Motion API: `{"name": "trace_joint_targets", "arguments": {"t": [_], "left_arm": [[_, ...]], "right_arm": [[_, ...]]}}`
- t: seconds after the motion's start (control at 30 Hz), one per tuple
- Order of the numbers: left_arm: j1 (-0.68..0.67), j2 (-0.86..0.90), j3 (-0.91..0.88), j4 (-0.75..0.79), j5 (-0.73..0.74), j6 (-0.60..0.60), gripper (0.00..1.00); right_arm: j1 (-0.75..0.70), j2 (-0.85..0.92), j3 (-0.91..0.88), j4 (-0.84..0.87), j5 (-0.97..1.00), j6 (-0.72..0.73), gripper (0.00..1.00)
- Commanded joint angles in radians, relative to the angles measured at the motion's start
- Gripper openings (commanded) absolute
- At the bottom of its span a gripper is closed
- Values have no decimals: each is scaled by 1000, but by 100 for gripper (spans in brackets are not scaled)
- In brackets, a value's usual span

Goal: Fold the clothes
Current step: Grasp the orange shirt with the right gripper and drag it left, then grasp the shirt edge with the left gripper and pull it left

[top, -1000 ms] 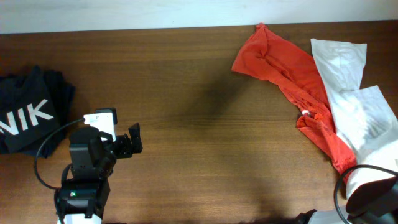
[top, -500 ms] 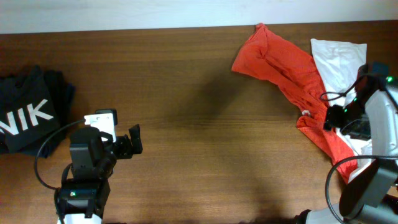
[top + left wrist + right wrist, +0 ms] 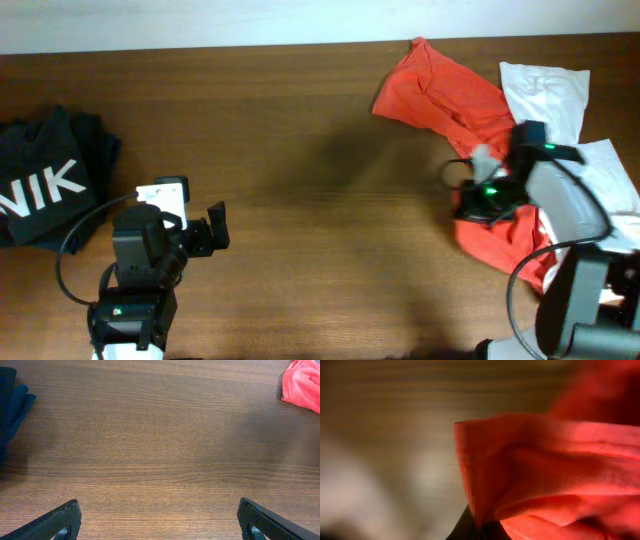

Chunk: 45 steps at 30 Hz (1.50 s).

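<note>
Right tool [image 3: 466, 197] looks clamped on the red shirt [image 3: 440, 90], middle right. A thin pinch could slip, or snag the white garment [image 3: 545, 88]. Left tool [image 3: 157, 515] gapes apart.

— What is in view apart from the work itself?

— A brown wooden tabletop [image 3: 300, 230]. In the overhead view its grain runs from 9 to 3 o'clock.

— Anything more?

— At 12 o'clock a narrow pale strip [image 3: 200, 25] borders the wood; what it is, I cannot tell. A soft dark shadow [image 3: 350, 160] lies near the centre, slightly toward 1 o'clock. In the right wrist view the wood is only a blur at 9 o'clock.
</note>
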State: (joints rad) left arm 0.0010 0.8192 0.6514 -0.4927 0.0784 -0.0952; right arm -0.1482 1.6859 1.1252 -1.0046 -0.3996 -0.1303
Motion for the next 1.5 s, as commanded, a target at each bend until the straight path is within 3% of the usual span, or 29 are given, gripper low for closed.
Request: {"name": "trace_joint_targets", "arguments": {"t": [0.0,0.17,0.23,0.33,0.37,0.4,0.43,0.47,0.5,0.57,0.67,0.83,1.03,1.27,1.3,1.33,1.37,1.47], "left_arm": [[-5,-3,19,-1,11,-2,99],[-5,-3,19,-2,12,-2,99],[-5,-3,19,-2,12,-2,99],[-5,-3,19,-2,12,-2,99],[-5,-3,19,-2,12,-2,99],[-5,-3,19,-2,12,-2,99],[-5,-3,19,-2,12,-2,99],[-5,-3,19,-2,12,-2,99],[-5,-3,19,-2,12,-2,99],[-5,-3,19,-1,26,-3,99],[-5,6,19,3,182,-4,99],[-5,167,18,6,378,-18,98],[-104,516,18,122,379,-35,94],[-242,786,18,362,401,-197,93],[-272,822,18,421,400,-200,61],[-291,849,18,494,396,-200,21],[-295,855,18,550,383,-200,1],[-246,818,51,544,277,-200,1]], "right_arm": [[277,-7,23,98,-233,5,4],[669,-7,87,431,-130,238,4],[782,-7,92,534,-5,252,4],[844,-7,94,548,132,251,4],[840,-7,95,546,137,251,31],[826,-9,101,529,165,251,41],[803,-18,117,499,200,251,77],[776,-29,137,464,234,251,95],[740,-41,167,414,279,251,99],[653,-61,235,275,334,240,99],[505,-70,318,29,333,240,99],[267,-70,323,-193,333,240,99],[79,-70,323,-287,333,240,99],[42,-70,323,-317,333,240,99],[42,-70,323,-317,334,240,99],[42,-70,323,-316,338,240,99],[42,-69,323,-315,358,240,99],[42,-69,320,-314,414,231,98]]}}
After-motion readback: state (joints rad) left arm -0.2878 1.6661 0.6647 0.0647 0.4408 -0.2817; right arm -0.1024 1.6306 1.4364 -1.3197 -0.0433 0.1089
